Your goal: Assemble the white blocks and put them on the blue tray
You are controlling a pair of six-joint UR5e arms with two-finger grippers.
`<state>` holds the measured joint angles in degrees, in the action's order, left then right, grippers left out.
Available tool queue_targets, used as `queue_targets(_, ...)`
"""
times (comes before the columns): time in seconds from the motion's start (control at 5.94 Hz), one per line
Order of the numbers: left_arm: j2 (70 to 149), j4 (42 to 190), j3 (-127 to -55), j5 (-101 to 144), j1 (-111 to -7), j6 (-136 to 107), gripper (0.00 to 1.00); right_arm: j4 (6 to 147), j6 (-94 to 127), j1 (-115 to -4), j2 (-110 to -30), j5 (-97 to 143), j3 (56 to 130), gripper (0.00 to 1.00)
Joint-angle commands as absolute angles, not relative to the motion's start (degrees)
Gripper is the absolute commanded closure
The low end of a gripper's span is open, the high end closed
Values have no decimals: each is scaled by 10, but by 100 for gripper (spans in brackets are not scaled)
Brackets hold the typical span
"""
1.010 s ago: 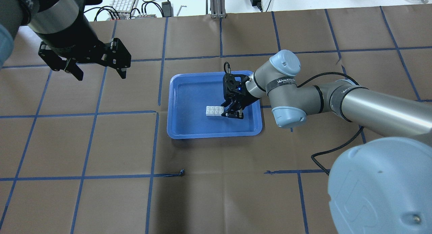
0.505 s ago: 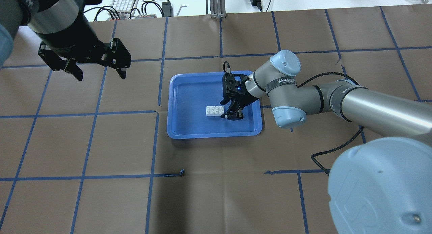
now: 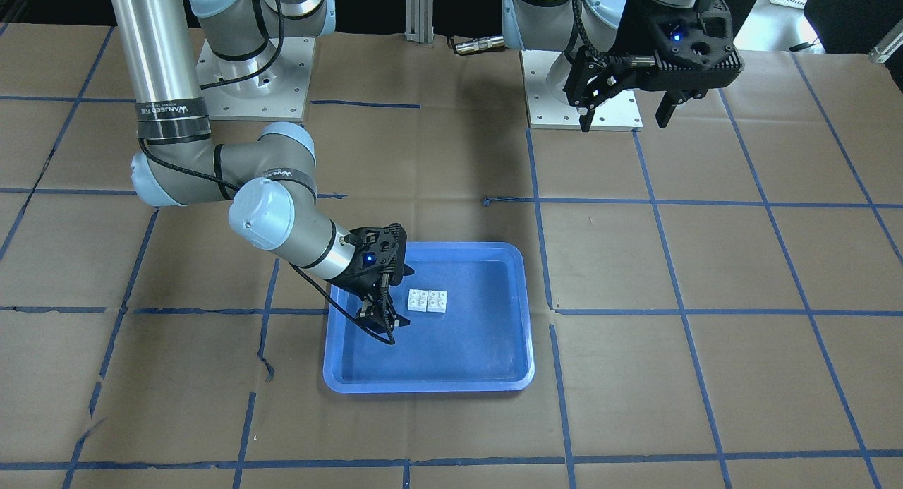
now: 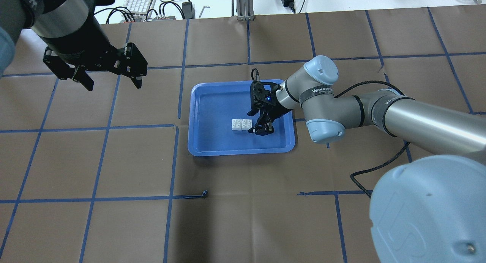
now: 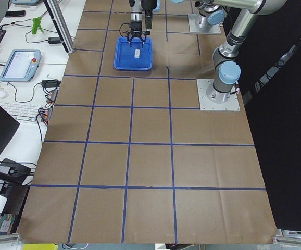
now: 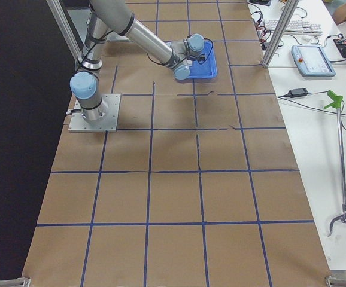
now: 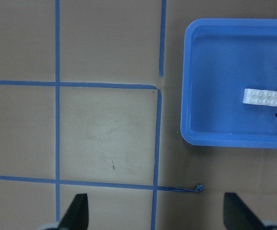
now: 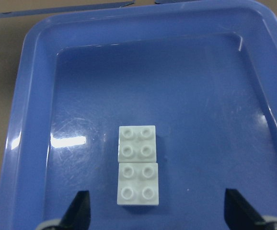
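Observation:
The two white blocks (image 4: 241,125) lie side by side and touching, studs up, on the floor of the blue tray (image 4: 216,103). They also show in the front view (image 3: 427,300), the right wrist view (image 8: 137,165) and the left wrist view (image 7: 260,97). My right gripper (image 4: 261,129) is open and empty, low over the tray just to the right of the blocks; in the right wrist view its fingers (image 8: 78,211) straddle the near block without touching it. My left gripper (image 4: 114,84) is open and empty, high over the table, far left of the tray.
The tray (image 3: 480,334) sits mid-table on brown paper with a blue tape grid. A loose curl of tape (image 4: 205,194) lies in front of the tray. A keyboard (image 4: 138,1) and cables lie beyond the far edge. The arm bases (image 3: 582,87) stand on the robot's side.
My right gripper has shifted very slightly beside the blocks. The blocks, the tray and the left arm have not moved.

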<state>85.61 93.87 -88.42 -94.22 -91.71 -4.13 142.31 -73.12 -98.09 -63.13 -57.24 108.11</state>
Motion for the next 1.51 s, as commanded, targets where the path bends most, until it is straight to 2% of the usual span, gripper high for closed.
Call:
queue_targets(0.0,856,939,-884,-942,-917,-41,1,1336,-626,-975,-691,-620,1069,0)
queue_targets(0.34,856,939,-884,-943,-918,-41,1,1169,-535,-969,-738,-721,1007,0)
queue_targets(0.67,855,939,-884,-943,-918,-41,1,1060,-397,-931,-762,-821,935,0)
queue_targets(1.35,854,940,-884,-943,-917,-41,1,937,-108,-897,-850,-900,895,0)
